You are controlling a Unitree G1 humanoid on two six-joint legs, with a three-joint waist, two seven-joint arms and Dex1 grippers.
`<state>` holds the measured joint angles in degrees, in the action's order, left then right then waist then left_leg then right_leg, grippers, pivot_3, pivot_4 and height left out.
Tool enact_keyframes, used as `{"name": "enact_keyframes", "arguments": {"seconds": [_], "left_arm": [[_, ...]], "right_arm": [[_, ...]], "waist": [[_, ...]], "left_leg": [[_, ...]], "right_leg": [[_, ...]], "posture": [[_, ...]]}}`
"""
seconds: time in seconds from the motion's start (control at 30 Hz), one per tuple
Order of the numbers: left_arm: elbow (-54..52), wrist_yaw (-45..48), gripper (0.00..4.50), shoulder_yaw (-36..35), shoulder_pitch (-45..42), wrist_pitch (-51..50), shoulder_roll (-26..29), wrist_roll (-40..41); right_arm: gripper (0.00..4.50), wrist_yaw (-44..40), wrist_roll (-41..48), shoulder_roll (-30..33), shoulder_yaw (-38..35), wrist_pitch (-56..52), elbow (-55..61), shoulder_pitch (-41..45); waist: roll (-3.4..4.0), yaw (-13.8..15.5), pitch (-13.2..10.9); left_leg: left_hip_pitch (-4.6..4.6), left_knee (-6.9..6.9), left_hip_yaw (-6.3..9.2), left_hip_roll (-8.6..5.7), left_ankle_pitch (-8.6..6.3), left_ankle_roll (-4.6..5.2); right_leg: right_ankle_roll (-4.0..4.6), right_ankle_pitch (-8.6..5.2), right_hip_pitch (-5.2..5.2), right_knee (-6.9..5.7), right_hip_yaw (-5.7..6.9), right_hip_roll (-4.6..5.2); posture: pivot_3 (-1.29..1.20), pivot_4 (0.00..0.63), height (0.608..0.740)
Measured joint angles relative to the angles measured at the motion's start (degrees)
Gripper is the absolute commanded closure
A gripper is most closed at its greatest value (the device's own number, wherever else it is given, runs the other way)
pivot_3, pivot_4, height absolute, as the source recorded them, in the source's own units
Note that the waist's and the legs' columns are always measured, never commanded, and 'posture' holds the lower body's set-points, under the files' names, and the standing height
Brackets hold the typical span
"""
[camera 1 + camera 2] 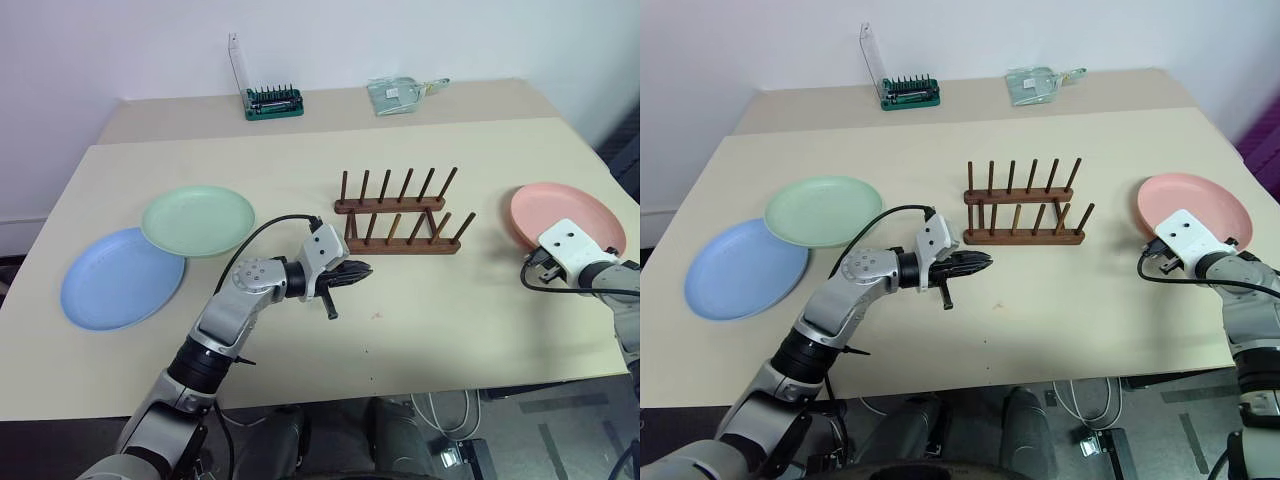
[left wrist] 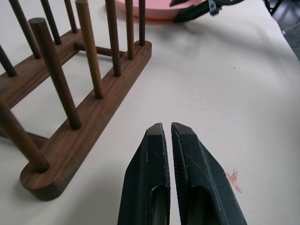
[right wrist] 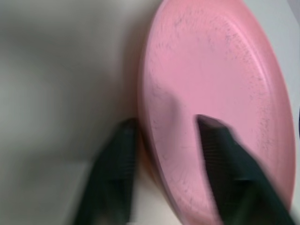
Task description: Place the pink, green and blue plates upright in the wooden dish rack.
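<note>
Presently, from left to right. Blue plate (image 1: 122, 278): flat on the table (image 1: 300, 170) at its left end, its far edge tucked under the green plate (image 1: 197, 220), which also lies flat. Left tool (image 1: 357, 270): empty, fingers pressed together with only a hairline gap, hovering just beside the near bar of the dish rack (image 1: 400, 212). Dish rack: mid-table, upright pegs, every slot vacant. Pink plate (image 1: 567, 217): flat at the table's right end. Right tool (image 3: 164, 164): straddling the near rim of the pink plate, one finger over the plate's face and one outside the rim; the gap is still wider than the rim's thickness, so there is no firm pinch yet.

Step in hand, as judged: seizing the pink plate. Advice: seat the rim deep between the fingers before lifting, tip the plate upright on the way across, and lower it between two peg pairs without knocking the light rack.

Far edge of the table: green bit holder (image 1: 273, 102) and clear packet (image 1: 399, 95), not involved.
</note>
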<state>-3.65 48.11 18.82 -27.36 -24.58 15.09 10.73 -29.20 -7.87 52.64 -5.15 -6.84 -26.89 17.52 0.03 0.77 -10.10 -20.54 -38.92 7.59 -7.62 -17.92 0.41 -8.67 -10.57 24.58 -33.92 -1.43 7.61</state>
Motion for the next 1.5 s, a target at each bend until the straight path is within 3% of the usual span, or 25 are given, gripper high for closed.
{"name": "enact_keyframes", "arguments": {"seconds": [0.17,0.3,0.43,0.53,0.57,0.67,0.93,1.4,1.5], "left_arm": [[-2.4,-0.5,4.25,0.0,1.2,-0.9,0.9,0.0],[-3.6,-0.7,4.25,-0.1,2.2,-1.7,2.1,0.2],[-4.7,-0.8,4.25,-0.8,2.4,-2.8,3.0,1.3],[-5.5,-0.7,4.25,-1.6,2.5,-3.2,3.7,2.3],[-5.5,-0.7,4.25,-1.8,2.6,-3.4,4.1,2.4],[-5.5,-0.8,4.25,-2.1,2.6,-3.6,4.5,2.5],[-5.6,-1.1,4.25,-2.2,2.7,-3.7,4.4,2.5],[-6.7,-2.0,4.25,-2.2,3.5,-3.8,4.6,2.5],[-6.8,-2.0,4.25,-2.2,3.5,-3.9,4.7,2.5]], "right_arm": [[4.49,0.7,0.1,-0.1,-0.1,3.3,-0.8,0.3],[4.49,-0.9,3.2,0.2,-2.6,3.6,6.4,-1.4],[4.49,-5.7,22.5,-1.5,-13.3,-8.9,22.2,5.5],[4.49,-7.9,59.5,-2.4,-25.7,-29.8,32.9,14.6],[4.49,-8.4,66.5,-2.4,-27.7,-33.2,35.5,15.7],[4.49,-7.0,77.8,-2.8,-29.2,-40.6,37.8,15.7],[4.49,-5.1,80.1,-5.0,-24.5,-45.8,36.0,11.5],[4.49,-5.3,74.9,-6.5,-23.9,-46.0,28.7,9.1],[3.48,-5.1,73.8,-6.6,-22.7,-46.1,28.7,8.8]], "waist": [[0.01,-0.1,0.0],[0.18,-0.2,-0.1],[0.45,-0.4,-0.2],[0.36,0.2,-0.2],[0.25,0.4,-0.2],[-0.10,1.3,-0.1],[0.01,1.5,-0.1],[0.01,1.4,-0.1],[0.01,1.4,-0.1]], "left_leg": [[0.03,0.06,0.00,0.01,0.00,0.00],[0.00,0.06,-0.01,0.01,0.00,0.01],[0.00,0.09,0.02,0.09,-0.14,0.23],[-0.05,0.24,0.27,0.18,-0.16,0.27],[-0.06,0.31,0.41,0.23,-0.16,0.27],[-0.07,0.38,0.26,0.21,-0.21,0.32],[-0.89,0.27,0.16,0.17,0.06,-0.12],[-0.89,0.13,0.12,0.17,0.04,-0.09],[-0.89,0.13,0.12,0.17,0.04,-0.09]], "right_leg": [[0.00,0.00,0.00,0.00,0.00,-0.01],[-0.01,0.00,0.03,0.01,-0.02,0.00],[0.00,0.00,0.05,0.02,-0.03,-0.06],[0.05,0.02,-0.02,0.29,0.13,-0.14],[0.10,0.04,-0.10,0.47,0.27,-0.19],[0.17,0.12,-0.15,0.75,0.25,-0.15],[0.16,0.14,0.81,0.45,0.24,-0.08],[0.18,0.19,0.74,0.45,0.23,-0.09],[0.18,0.19,0.74,0.44,0.22,-0.09]], "posture": [[0.00,0.150,0.740],[0.00,0.150,0.740],[0.00,0.150,0.740],[0.00,0.150,0.740],[0.00,0.150,0.740],[0.00,0.150,0.740],[0.00,0.150,0.740],[0.00,0.150,0.740],[0.00,0.150,0.740]]}}
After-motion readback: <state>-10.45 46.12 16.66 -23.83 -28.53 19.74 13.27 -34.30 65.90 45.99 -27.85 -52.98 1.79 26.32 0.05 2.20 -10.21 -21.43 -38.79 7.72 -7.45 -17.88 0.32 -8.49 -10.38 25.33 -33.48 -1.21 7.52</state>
